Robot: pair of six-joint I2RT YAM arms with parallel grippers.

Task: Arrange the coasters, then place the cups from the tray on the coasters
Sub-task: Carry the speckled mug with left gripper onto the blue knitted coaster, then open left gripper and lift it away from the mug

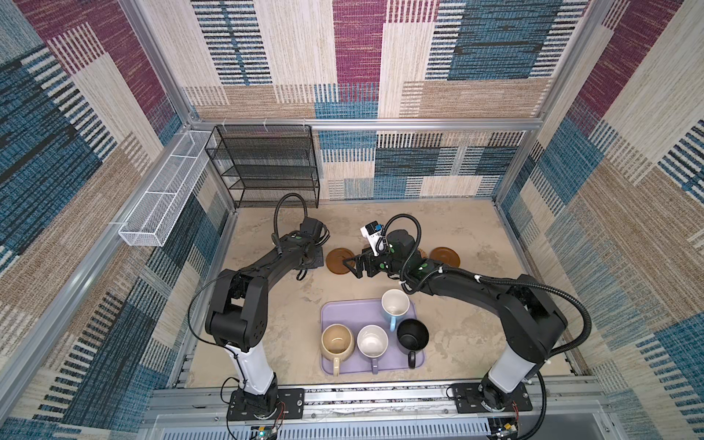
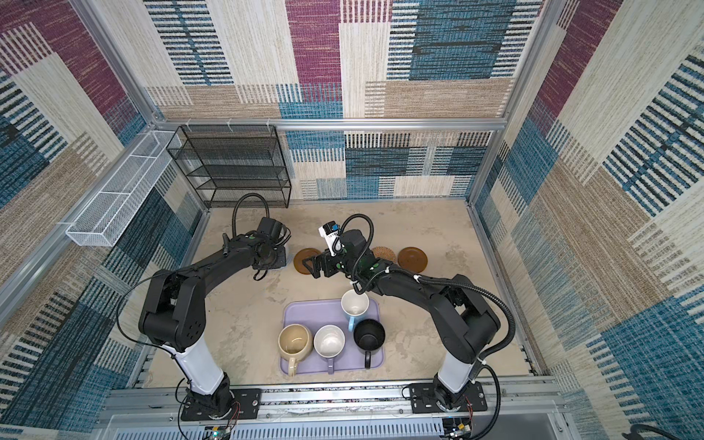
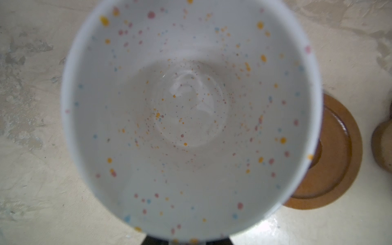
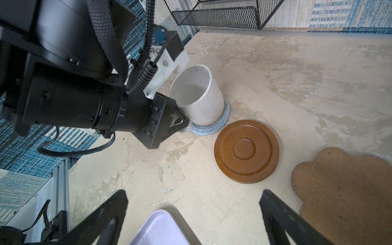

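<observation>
Lavender tray [image 1: 330, 317] with four mugs [image 1: 372, 340]; left gripper [image 4: 180, 122] tight on the speckled mug [image 4: 197, 95], right gripper [image 4: 194, 195] agape

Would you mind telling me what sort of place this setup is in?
Probably a robot test cell, not a home: patchwork woven fabric walls hang in an aluminium frame, and two black robot arms are bolted to a metal rail.

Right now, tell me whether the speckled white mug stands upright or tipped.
Upright. The speckled white mug stands mouth up, its base on the grey-blue woven coaster.
</observation>
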